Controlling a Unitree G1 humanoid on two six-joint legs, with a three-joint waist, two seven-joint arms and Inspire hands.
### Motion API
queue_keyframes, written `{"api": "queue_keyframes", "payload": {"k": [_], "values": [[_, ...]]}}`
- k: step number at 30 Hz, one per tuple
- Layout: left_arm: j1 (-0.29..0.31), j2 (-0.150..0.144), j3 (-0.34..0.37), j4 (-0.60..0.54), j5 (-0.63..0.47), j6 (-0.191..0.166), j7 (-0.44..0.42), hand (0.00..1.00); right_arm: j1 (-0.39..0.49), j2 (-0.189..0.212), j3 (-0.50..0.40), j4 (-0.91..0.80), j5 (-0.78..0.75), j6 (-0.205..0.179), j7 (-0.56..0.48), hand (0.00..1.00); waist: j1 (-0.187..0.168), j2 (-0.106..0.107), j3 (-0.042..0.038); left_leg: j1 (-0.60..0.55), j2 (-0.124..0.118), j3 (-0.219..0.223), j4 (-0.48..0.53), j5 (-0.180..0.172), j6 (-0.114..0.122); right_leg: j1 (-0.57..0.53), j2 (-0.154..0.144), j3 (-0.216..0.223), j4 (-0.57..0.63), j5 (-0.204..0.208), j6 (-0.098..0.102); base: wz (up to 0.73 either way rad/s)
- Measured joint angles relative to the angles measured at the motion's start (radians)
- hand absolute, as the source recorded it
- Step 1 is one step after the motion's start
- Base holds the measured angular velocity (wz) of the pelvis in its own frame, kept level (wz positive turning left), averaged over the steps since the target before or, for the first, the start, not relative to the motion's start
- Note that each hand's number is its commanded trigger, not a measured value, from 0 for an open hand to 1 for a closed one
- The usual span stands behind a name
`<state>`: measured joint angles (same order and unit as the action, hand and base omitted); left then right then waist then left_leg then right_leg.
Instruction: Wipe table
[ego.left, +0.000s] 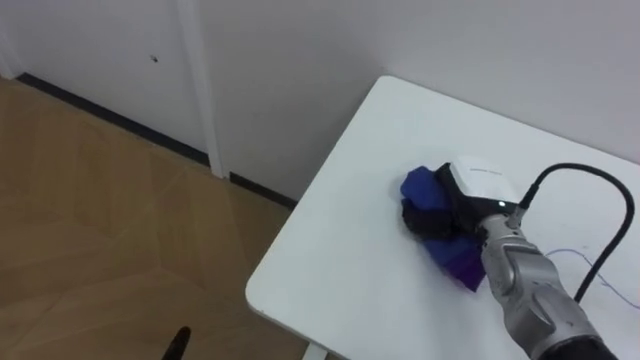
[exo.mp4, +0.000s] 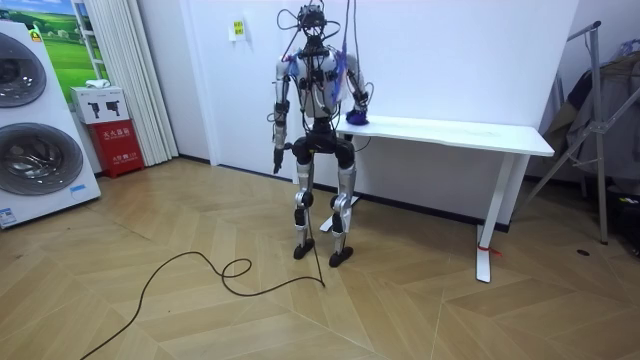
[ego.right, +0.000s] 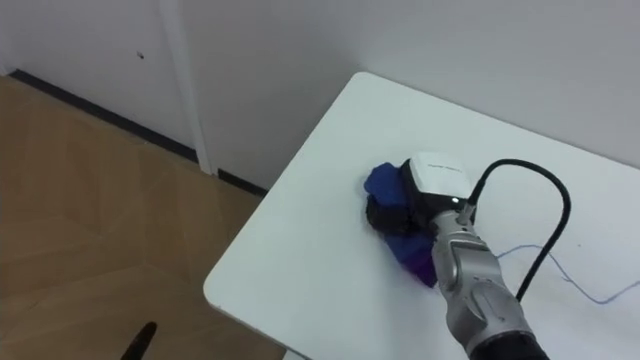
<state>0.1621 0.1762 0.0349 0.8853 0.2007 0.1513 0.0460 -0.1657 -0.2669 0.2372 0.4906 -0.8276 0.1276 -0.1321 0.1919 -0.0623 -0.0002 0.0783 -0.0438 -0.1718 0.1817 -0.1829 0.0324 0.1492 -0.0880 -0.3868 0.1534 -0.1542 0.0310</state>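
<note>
Cloth (ego.left: 422, 188), blue and bunched, lies on the counter (ego.left: 340, 260) towards its end nearest the robot, set in from both the front edge and the end edge. Right hand (ego.left: 478, 182) rests directly on top of it, palm down; its fingers are sunk in the folds, so I cannot tell whether they clutch the cloth or merely press it flat. Left hand (exo.mp4: 275, 160) hangs at the robot's side, away from the counter, too small to read. The robot stands off the counter's end, upright, with its right arm reaching across the corner. Step in hand, by my judgement: wiping under way, with the cloth bearing on the counter. A thin bluish line (ego.left: 590, 262) crosses the counter beyond the forearm; whether it is a mark or a thread is unclear. The next move calls for steady downward pressure and a sweep along the counter towards its uncovered length, keeping the cloth short of the edges.
</note>
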Motion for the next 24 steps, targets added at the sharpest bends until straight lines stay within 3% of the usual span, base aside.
{"api": "queue_keyframes", "payload": {"k": [4,8,11,14,16,17,18,20,22,23,24], "values": [[0.0,-0.006,0.001,0.0,-0.002,-0.001,0.01,0.0,0.048,0.048,-0.021,-0.033,0.087,-0.004,-0.035,1.0,-0.001,0.024,-0.0019,0.022,0.006,0.031,-0.014,-0.005,0.007,0.007,0.002,0.028,0.0,-0.004,0.006,-0.18],[0.0,-0.012,-0.001,0.0,-0.022,-0.004,0.022,0.0,0.05,0.075,-0.022,-0.016,0.134,-0.012,-0.082,1.0,-0.013,0.032,-0.0014,0.033,0.012,0.049,-0.021,-0.006,0.007,0.006,0.005,0.038,0.001,-0.004,0.006,-0.16],[0.0,-0.012,0.004,0.0,-0.074,-0.005,0.041,0.0,0.033,0.075,-0.027,0.07,0.253,-0.073,-0.143,1.0,-0.02,0.033,-0.0009,0.034,0.013,0.059,-0.022,-0.007,0.007,0.004,0.007,0.045,0.001,-0.004,0.006,-0.04],[-0.011,-0.006,0.009,0.0,-0.091,-0.005,0.051,0.0,-0.012,0.072,-0.072,0.162,0.387,-0.141,-0.201,1.0,-0.05,0.032,-0.003,-0.02,0.012,0.043,0.002,-0.007,0.008,-0.031,0.001,0.031,0.004,-0.001,0.007,0.19],[-0.036,-0.004,0.082,0.0,-0.085,-0.004,0.052,0.0,-0.069,0.067,-0.186,0.253,0.438,-0.167,-0.233,1.0,-0.063,0.024,-0.0094,-0.073,0.009,0.033,0.025,-0.006,0.008,-0.069,0.001,0.025,0.004,0.008,0.004,0.14],[-0.043,-0.001,0.098,0.001,-0.082,-0.004,0.053,0.0,-0.077,0.056,-0.209,0.284,0.455,-0.17,-0.243,1.0,-0.063,0.026,-0.0081,-0.079,0.009,0.033,0.026,-0.005,0.007,-0.074,0.001,0.024,0.004,0.011,0.004,0.04],[-0.051,0.009,0.117,0.006,-0.079,-0.004,0.056,0.0,-0.097,0.021,-0.241,0.344,0.488,-0.171,-0.261,1.0,-0.064,0.024,-0.0094,-0.087,0.008,0.033,0.025,-0.004,0.008,-0.081,-0.001,0.024,0.003,0.011,0.005,0.03],[-0.047,0.02,0.153,0.012,-0.078,-0.006,0.06,0.0,-0.102,-0.031,-0.309,0.417,0.513,-0.173,-0.275,1.0,-0.079,0.013,-0.0153,-0.088,-0.001,0.028,0.022,-0.003,0.008,-0.08,-0.002,0.018,0.002,0.012,0.006,0.1],[-0.029,0.046,0.189,0.022,-0.071,-0.006,0.063,0.0,-0.082,-0.112,-0.392,0.52,0.571,-0.172,-0.291,1.0,-0.09,-0.005,-0.0178,-0.085,-0.001,0.023,0.015,-0.003,0.008,-0.078,-0.002,0.012,0.0,0.012,0.006,0.09],[-0.02,0.05,0.199,0.024,-0.072,-0.006,0.069,0.0,-0.071,-0.131,-0.404,0.545,0.591,-0.171,-0.293,1.0,-0.09,-0.011,-0.0181,-0.079,0.0,0.024,0.014,-0.003,0.008,-0.077,-0.001,0.017,-0.001,0.012,0.006,-0.06],[0.005,0.061,0.205,0.028,-0.073,-0.006,0.081,0.0,-0.041,-0.16,-0.433,0.581,0.629,-0.171,-0.293,1.0,-0.092,-0.018,-0.0134,-0.065,0.003,0.033,0.01,-0.003,0.008,-0.066,0.002,0.029,-0.002,0.012,0.006,0.0]]}}
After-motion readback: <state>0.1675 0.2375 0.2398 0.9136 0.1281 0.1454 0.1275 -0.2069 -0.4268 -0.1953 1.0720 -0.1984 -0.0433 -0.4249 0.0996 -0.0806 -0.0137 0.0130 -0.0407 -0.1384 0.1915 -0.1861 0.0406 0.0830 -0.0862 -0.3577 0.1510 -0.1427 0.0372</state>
